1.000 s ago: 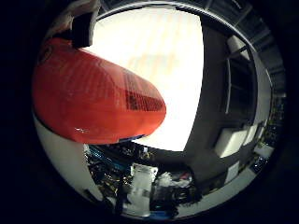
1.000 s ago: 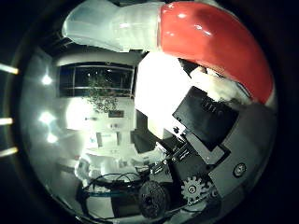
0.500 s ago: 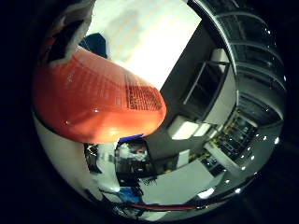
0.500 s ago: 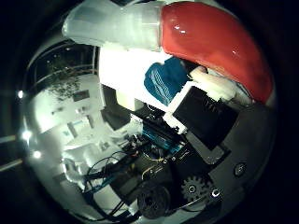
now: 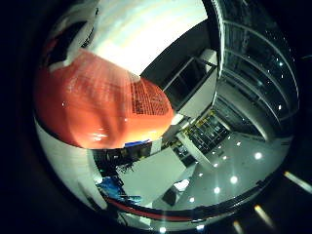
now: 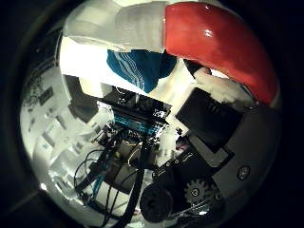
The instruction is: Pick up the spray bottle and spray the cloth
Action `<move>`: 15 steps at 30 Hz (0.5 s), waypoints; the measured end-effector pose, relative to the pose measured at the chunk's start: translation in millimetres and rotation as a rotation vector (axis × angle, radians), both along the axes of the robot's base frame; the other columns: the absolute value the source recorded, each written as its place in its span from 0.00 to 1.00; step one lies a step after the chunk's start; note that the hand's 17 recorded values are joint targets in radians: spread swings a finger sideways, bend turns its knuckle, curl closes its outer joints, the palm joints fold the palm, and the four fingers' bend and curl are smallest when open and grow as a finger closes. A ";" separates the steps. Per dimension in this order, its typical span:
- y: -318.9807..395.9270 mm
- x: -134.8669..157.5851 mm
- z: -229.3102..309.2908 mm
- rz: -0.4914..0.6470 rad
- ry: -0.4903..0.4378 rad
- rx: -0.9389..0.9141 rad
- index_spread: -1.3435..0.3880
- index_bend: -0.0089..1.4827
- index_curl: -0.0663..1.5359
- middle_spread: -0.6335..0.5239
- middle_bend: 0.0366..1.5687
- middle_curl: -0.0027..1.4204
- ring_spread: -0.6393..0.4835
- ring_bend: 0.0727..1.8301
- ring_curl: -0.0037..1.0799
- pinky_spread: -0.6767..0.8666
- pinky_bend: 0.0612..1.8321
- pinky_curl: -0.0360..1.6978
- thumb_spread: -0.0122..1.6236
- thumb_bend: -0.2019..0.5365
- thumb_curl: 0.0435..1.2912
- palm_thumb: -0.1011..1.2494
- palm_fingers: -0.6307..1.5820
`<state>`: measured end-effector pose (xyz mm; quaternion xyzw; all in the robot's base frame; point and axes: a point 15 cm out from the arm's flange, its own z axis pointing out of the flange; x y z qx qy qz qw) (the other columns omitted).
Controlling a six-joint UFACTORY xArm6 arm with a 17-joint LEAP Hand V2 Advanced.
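Note:
The red spray bottle point(image 5: 96, 102) fills much of the right little finger side palm view, close against the palm. In the right thumb side palm view its red body point(image 6: 217, 43) joins a pale white top part point(image 6: 112, 28). My hand point(image 6: 220, 119) is shut on the bottle, with white and black fingers point(image 6: 217, 85) pressed against its red side. The blue cloth point(image 6: 142, 68) lies crumpled on a white table point(image 6: 81, 66), beyond the bottle and away from it.
The white table top point(image 5: 146, 29) shows behind the bottle. A rack of electronics point(image 6: 133, 128) stands past the table's edge. Dark shelving and ceiling lights point(image 5: 234, 127) of the room lie further off.
Both views have swung, so the hand has turned with the bottle still held. The blue cloth has come further into the right thumb side palm view.

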<state>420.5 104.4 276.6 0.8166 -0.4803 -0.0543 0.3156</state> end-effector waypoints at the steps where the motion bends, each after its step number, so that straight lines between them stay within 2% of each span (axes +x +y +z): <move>1: 3.2 -0.6 -5.1 0.005 0.008 -0.008 0.65 0.75 0.55 0.48 0.89 0.44 0.42 0.80 0.59 0.32 0.52 0.85 0.44 0.25 0.68 0.83 0.81; 15: 21.5 12.3 -31.3 0.049 -0.002 -0.087 0.65 0.74 0.56 0.48 0.89 0.44 0.42 0.80 0.59 0.32 0.52 0.85 0.44 0.25 0.68 0.83 0.81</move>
